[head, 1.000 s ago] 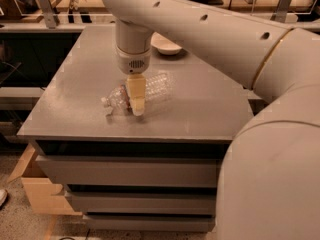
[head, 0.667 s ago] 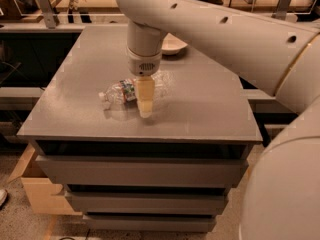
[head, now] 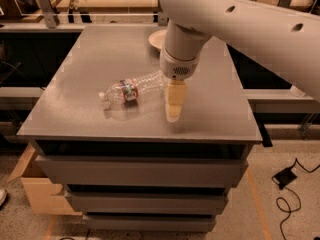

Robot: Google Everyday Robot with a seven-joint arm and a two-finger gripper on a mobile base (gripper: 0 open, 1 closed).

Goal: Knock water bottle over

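Left of centre on the grey surface, your water bottle lies flat on its side, cap pointing left. Just beside its base, the gripper has slid rightward, clear of the bottle, since a second ago, jaws open and empty. You can judge the knock-over done.

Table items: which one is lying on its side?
The clear water bottle: it lies flat with its white cap pointing left, just left of the robot's hand. The white bowl farther back sits upright, partly hidden behind the arm.
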